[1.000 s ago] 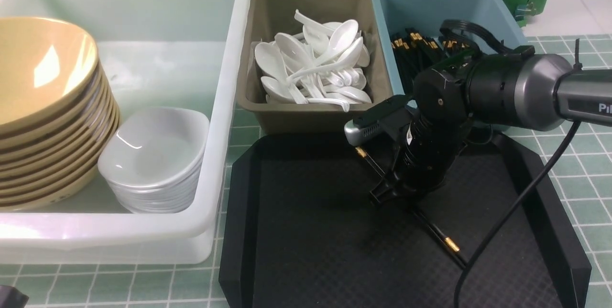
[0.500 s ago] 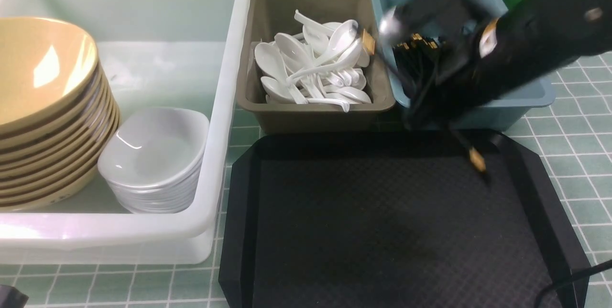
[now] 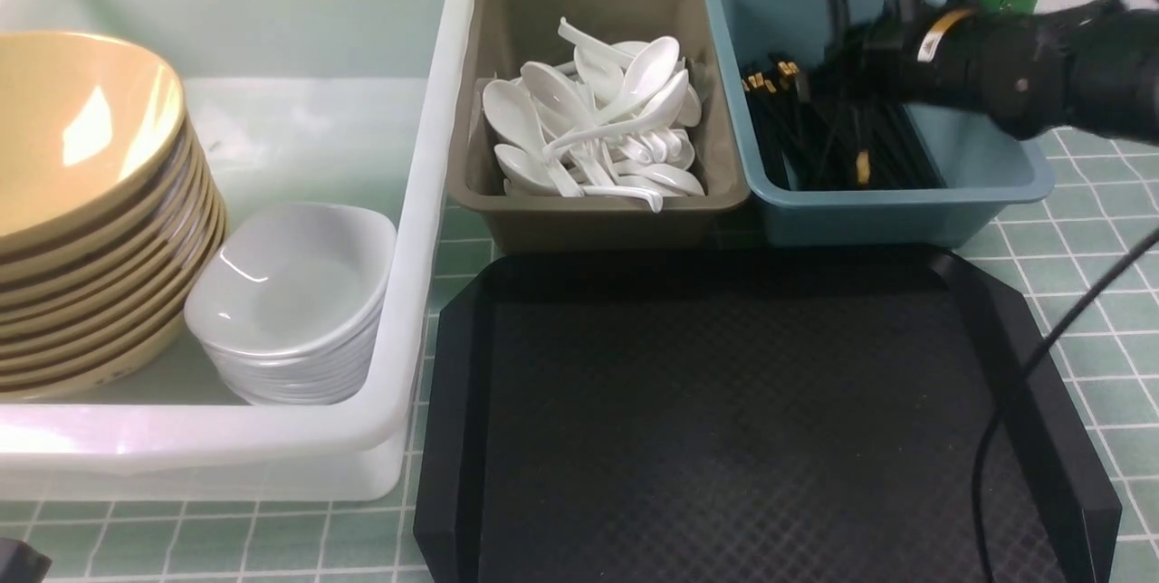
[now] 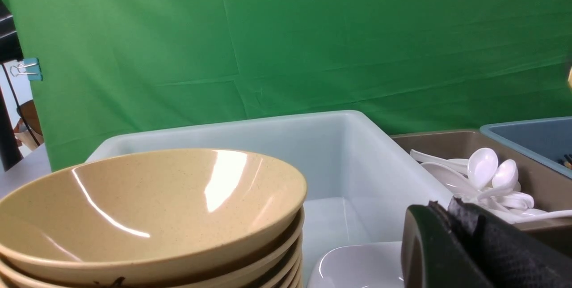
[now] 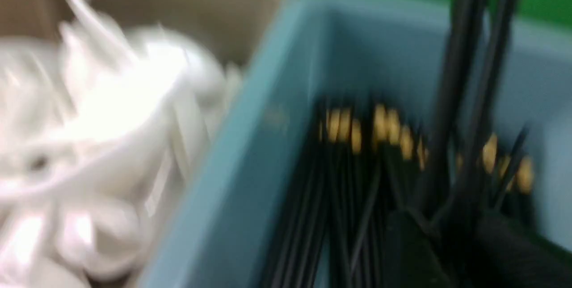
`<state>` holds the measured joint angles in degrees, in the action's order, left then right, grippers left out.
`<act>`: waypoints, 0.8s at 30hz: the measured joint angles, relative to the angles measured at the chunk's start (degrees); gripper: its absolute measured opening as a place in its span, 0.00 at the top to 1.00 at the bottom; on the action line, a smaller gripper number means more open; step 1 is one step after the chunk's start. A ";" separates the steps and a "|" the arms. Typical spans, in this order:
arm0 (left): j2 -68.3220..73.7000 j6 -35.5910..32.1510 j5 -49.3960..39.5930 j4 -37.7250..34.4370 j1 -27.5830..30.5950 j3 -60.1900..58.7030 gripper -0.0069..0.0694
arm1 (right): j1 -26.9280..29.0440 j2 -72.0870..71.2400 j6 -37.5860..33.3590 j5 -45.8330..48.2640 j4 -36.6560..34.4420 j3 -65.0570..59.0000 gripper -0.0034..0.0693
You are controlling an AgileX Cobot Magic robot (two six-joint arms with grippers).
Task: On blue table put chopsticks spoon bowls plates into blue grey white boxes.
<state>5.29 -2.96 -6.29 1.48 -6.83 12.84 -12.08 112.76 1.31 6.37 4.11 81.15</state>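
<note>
a: now, left to right. white box (image 3: 426, 203) at far left, holding a stack of tan bowls (image 3: 81, 203) against its left wall and a stack of white dishes (image 3: 290, 302) just beside them, toward the near wall.
b: left gripper?
a: front view doesn't show it. left wrist view has one dark finger (image 4: 451, 252) at the frame edge, near the white box; the other finger is out of frame, so opening cannot be told. nothing seen in it.
b: middle?
a: grey box (image 3: 598, 212) just right of the white box, piled with white spoons (image 3: 598, 126). black tray (image 3: 724, 420) in front of it, bare.
b: right side?
a: blue box (image 3: 887, 207) touching or nearly touching the grey box, black gold-tipped chopsticks (image 3: 815, 130) lying inside. right arm (image 3: 1041, 76) reaches over it from the right. right gripper (image 5: 440, 234) is closed down on a pair of chopsticks (image 5: 473, 82), which stand upright out of the blue box; lower ends among the others. right wrist view is blurred, so the exact contact is unclear.
</note>
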 joint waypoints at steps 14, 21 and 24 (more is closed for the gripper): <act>0.00 0.00 0.12 0.05 0.00 0.00 0.90 | -3.41 -32.55 -13.98 31.48 -7.90 -5.40 0.86; 0.00 -0.05 0.12 0.05 0.00 0.00 0.90 | -10.77 -54.18 -12.66 17.83 -9.99 -35.66 0.90; 0.00 -0.05 0.14 0.05 0.00 0.00 0.90 | -12.28 -59.17 -8.96 17.58 -10.65 -44.04 0.90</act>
<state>5.29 -3.00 -6.15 1.53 -6.83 12.84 -24.36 53.60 -7.65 23.95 -6.53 37.11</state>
